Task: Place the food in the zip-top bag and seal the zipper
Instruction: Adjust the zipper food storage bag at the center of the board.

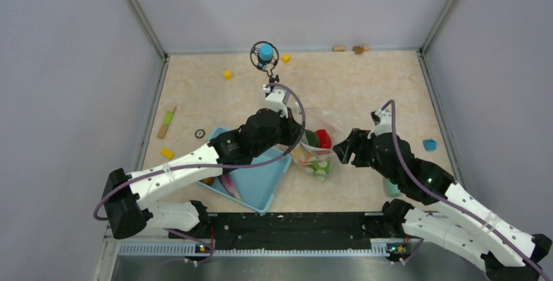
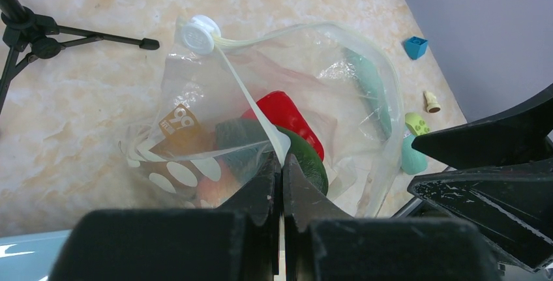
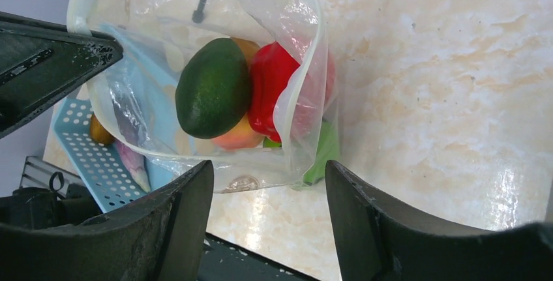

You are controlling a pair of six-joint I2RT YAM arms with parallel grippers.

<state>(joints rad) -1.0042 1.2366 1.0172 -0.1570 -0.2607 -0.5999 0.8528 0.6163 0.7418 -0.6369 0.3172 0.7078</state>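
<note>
Observed left gripper (image 2: 282, 163) pinched shut on thin pale zipper strip (image 2: 252, 108) at mouth of clear polka-dotted soft plastic bag (image 2: 189, 92). Noted right gripper (image 3: 267, 183) with jaws apart, gripping nothing, close to bag on right. Found toy food inside bag: glossy red pepper (image 3: 270, 82), dark green oval fruit (image 3: 212, 88), orange-pink piece (image 3: 238, 139) beneath. Logged bag mouth gaping. Recorded light blue perforated basket (image 1: 261, 186) just left of bag.
</note>
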